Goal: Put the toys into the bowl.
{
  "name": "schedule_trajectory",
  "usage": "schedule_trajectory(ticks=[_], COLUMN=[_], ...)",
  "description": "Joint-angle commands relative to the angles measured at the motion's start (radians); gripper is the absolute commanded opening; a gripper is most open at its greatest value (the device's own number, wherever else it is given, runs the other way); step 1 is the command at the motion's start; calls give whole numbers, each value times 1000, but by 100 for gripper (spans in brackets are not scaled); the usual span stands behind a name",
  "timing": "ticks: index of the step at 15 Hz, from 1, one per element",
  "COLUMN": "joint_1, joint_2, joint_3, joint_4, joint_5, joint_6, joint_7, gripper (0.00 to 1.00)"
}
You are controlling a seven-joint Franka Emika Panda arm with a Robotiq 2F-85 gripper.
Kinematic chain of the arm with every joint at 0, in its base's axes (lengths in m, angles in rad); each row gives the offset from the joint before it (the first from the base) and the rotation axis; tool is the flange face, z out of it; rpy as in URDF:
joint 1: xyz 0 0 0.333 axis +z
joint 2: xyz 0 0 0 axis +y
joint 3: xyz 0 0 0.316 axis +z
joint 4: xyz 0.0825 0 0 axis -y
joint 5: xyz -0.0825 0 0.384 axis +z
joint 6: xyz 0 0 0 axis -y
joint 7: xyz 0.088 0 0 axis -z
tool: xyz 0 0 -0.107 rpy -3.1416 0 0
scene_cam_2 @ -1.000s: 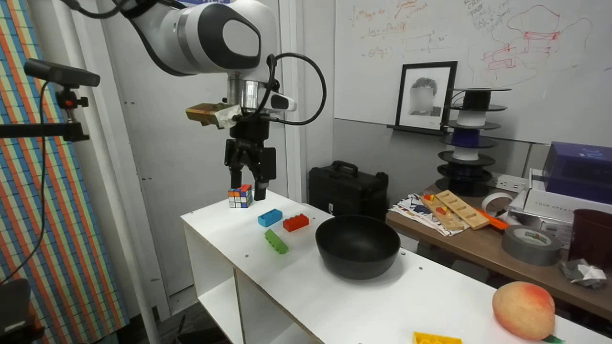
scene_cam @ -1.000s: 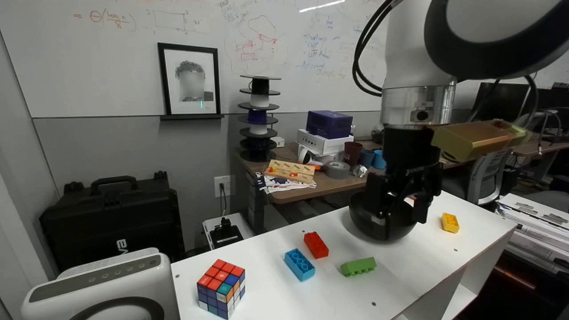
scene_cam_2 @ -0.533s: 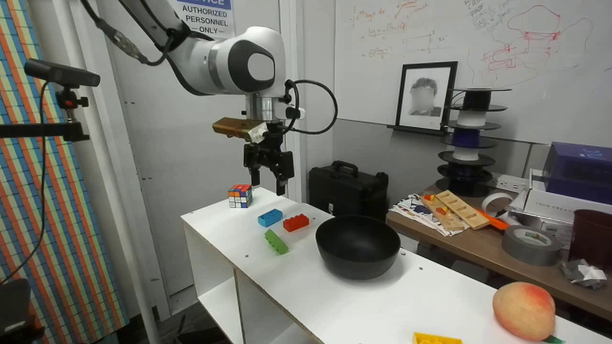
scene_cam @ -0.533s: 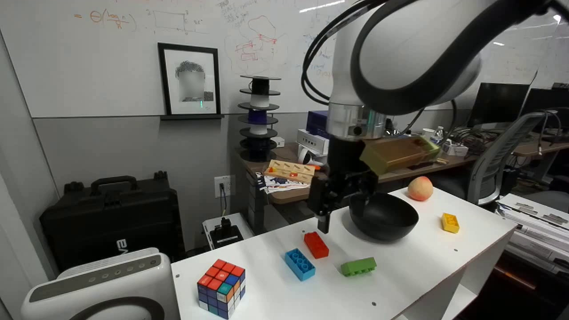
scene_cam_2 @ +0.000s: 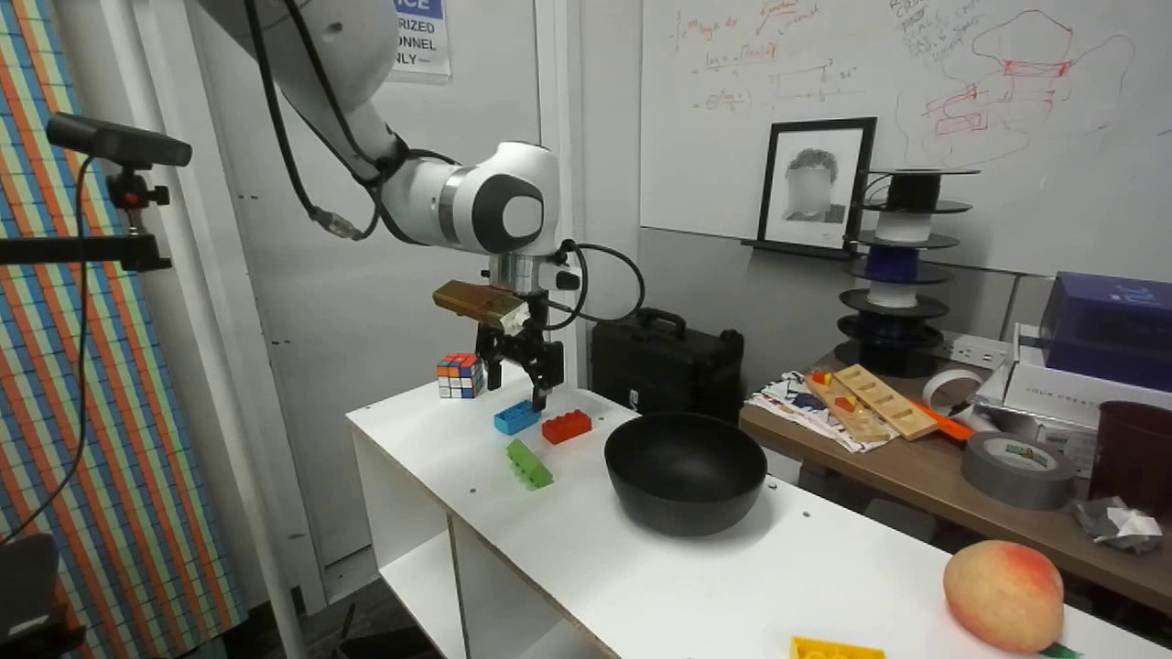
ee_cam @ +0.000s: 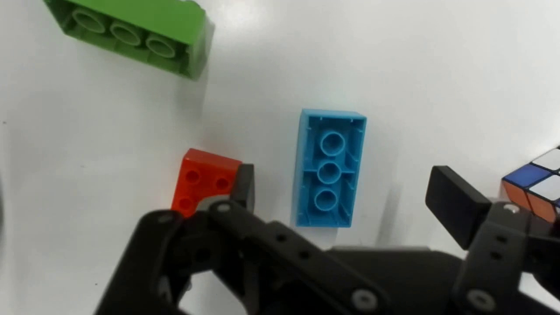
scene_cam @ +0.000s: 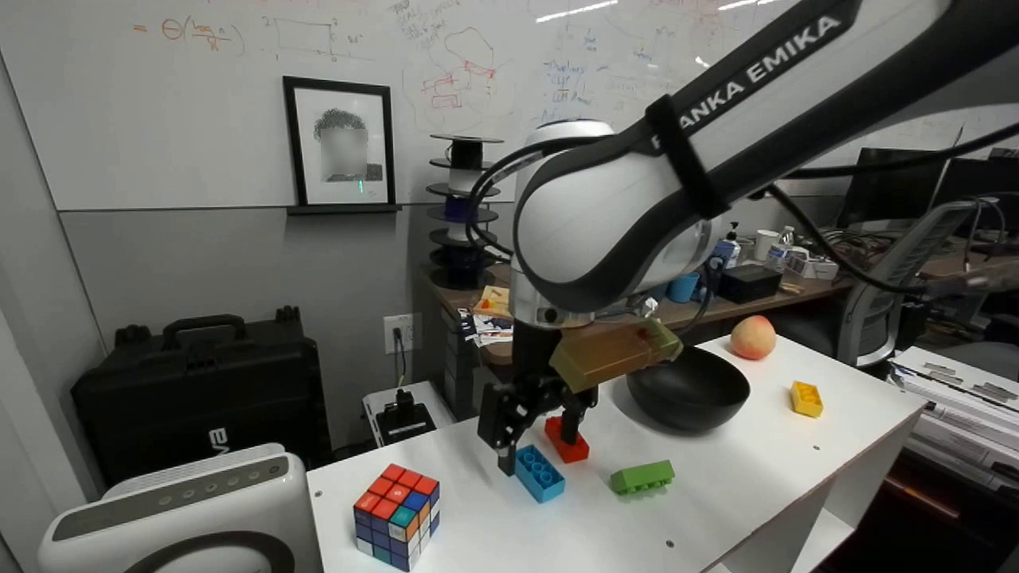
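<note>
White tabletop (scene_cam: 605, 533): gripper (ee_cam: 348, 192) lower now, nearer blue block (ee_cam: 330, 170).

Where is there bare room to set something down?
Bare: between bowl, yellow piece and peach; also the patch bordered by Rubik's cube, blue block and green piece. Crowded: between the blue block and red block, with the open gripper overhead.

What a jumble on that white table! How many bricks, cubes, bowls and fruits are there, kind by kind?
Red brick, blue brick, green brick and yellow brick: 4
Rubik's cube: 1
Black bowl: 1
Peach: 1
Total: 7
</note>
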Motion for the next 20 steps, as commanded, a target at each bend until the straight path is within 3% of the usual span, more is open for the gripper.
schedule_trajectory(ticks=[1,4,5,7,10,14,20], joint_1=[27,44,49,63,79,84,94], joint_2=[117,151,159,170,192,214,160], joint_3=[-5,-8,-10,-26,-50,-66,-62], joint_4=[199,259,277,299,329,354,295], joint_5=[23,24,23,9,-10,-22,-50], joint_6=[-123,-213,-240,-275,-315,-348,-324], joint_7=[-10,3,8,23,30,24,12], gripper=[100,100,74,70,43,15,11])
